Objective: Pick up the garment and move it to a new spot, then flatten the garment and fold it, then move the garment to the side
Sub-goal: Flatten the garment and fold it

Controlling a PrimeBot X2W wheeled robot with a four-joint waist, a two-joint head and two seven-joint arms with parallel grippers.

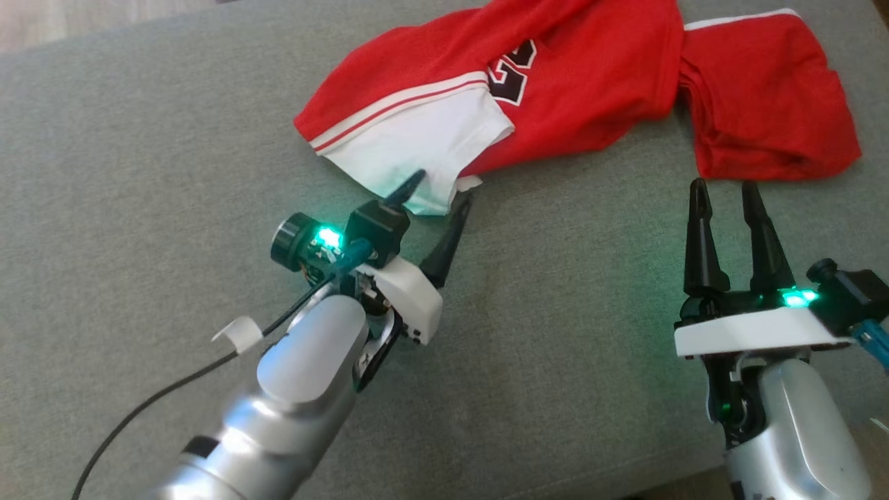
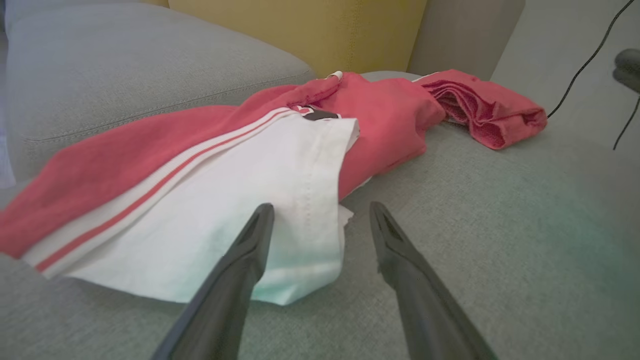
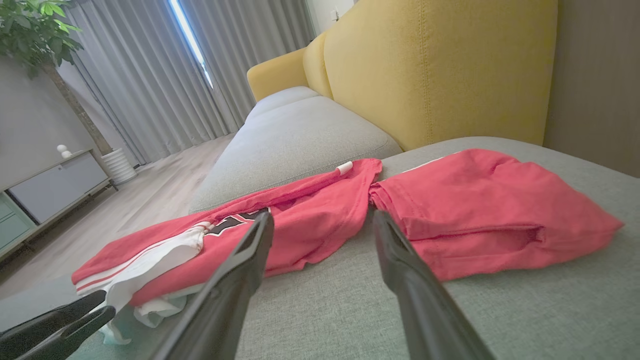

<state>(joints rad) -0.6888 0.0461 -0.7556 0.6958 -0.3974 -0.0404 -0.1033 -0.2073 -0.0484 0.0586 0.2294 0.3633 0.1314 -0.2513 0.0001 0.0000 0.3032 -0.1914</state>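
Garment (image 1: 576,90), red jersey with white panel, crumpled along the far edge of the grey sofa cushion (image 1: 139,173), left pincer (image 1: 442,188) wide open at its white hem corner, right pincer (image 1: 724,186) wide open, just short of a separate, folded red garment

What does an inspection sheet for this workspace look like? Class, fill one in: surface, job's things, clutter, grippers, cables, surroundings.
Surface: grey sofa cushion, plain fabric.
Job's things: red and white garment, crumpled and unfolded on the far part of the cushion.
Clutter: a separate, folded red garment.
Grippers: left gripper open, its fingers at the garment's white hem, contact unclear; right gripper open, over the cushion just short of the folded red garment.
Cables: black cable runs along the left forearm.
Surroundings: yellow backrest, grey curtains, potted plant, cabinet, wooden floor.
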